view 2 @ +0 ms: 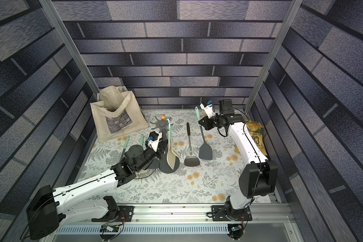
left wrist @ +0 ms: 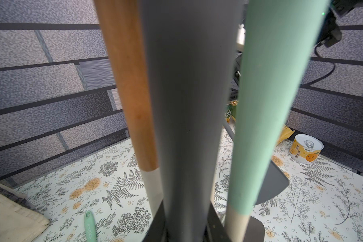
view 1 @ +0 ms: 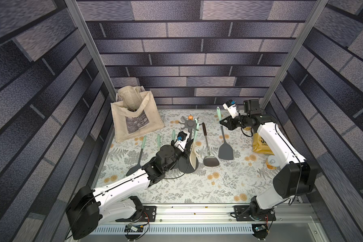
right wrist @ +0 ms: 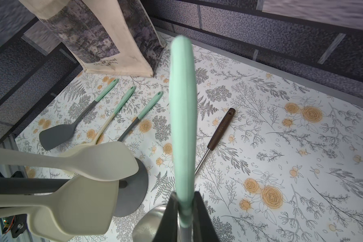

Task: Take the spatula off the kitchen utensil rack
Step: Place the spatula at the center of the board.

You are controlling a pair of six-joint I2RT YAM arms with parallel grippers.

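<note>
Right wrist view shows my right claw (right wrist: pixel 184 202) clamped shut on the spatula (right wrist: pixel 183 104), low on its mint handle, which rises free between the jaws. Outward, in both top views its dark blade hangs low over the table (view 1: pixel 197 188), whether touching I cannot tell, with a steel turner (view 1: pixel 208 156) lying between it and the kitchen utensil rack (view 1: pixel 190 124), whose pole my left claw (view 1: pixel 186 146) crowds, its grip hidden from me. Unhooking looks done to me; I judge that only setting the spatula down and letting go remains, while cream utensils (view 1: pixel 194 156) hang on the rack.
</note>
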